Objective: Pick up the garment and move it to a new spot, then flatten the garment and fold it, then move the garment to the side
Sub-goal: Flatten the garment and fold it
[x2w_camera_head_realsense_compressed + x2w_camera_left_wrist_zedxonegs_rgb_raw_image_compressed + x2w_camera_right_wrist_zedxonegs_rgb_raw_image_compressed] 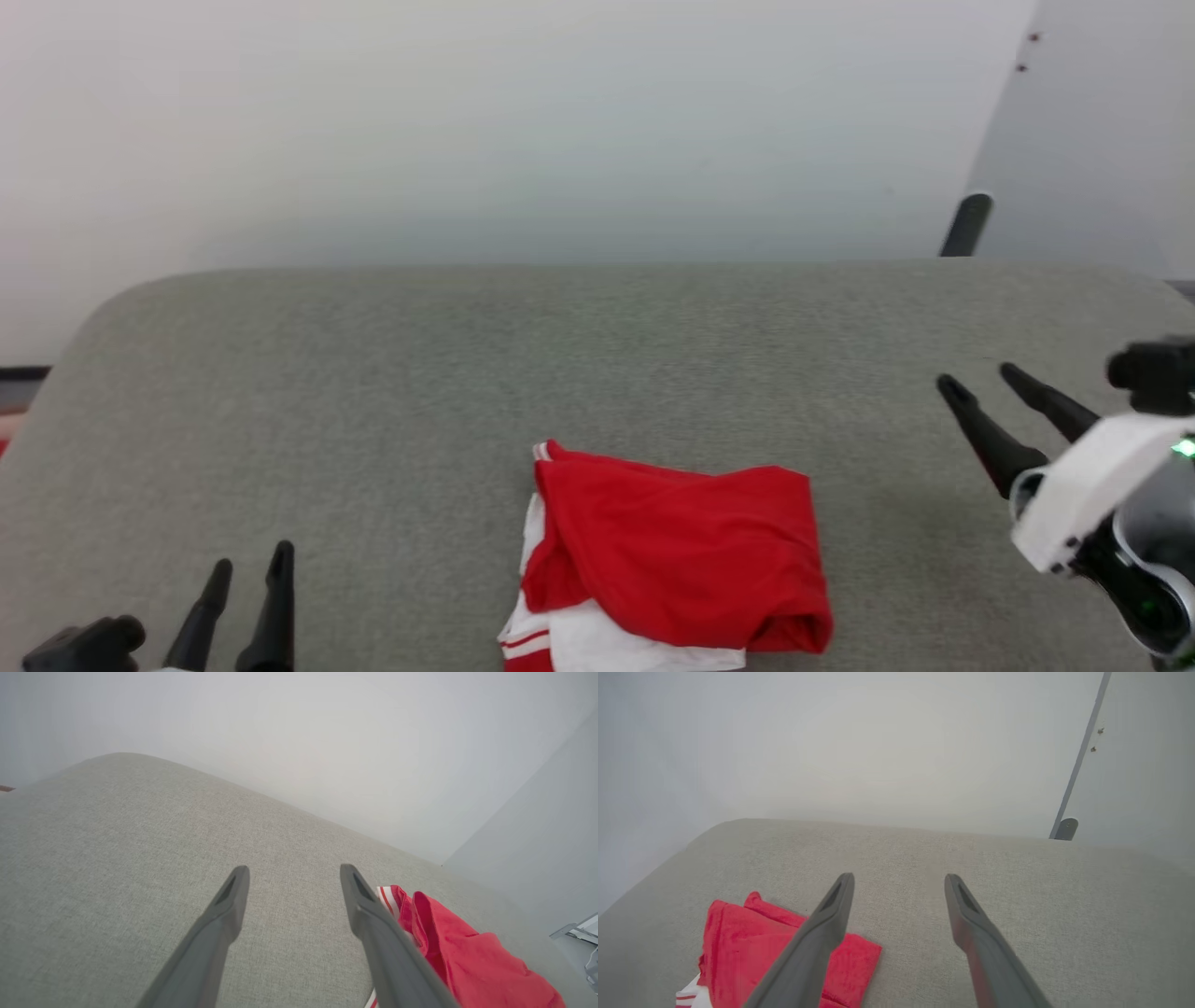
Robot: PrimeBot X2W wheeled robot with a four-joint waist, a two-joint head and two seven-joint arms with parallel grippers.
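Garment: folded red jersey T-shirt with white striped sleeve [681, 551], lying on grey fabric worktop [373, 392] | left tool [252, 555]: fingers spread, empty | right tool [977, 375]: fingers spread, empty, clear of shirt

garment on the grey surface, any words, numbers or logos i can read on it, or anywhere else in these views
None: no word, number, brand or sign can be read in any view.
The garment lies folded on the grey surface and shows plain red cloth and white cloth with red stripes; no print faces up.
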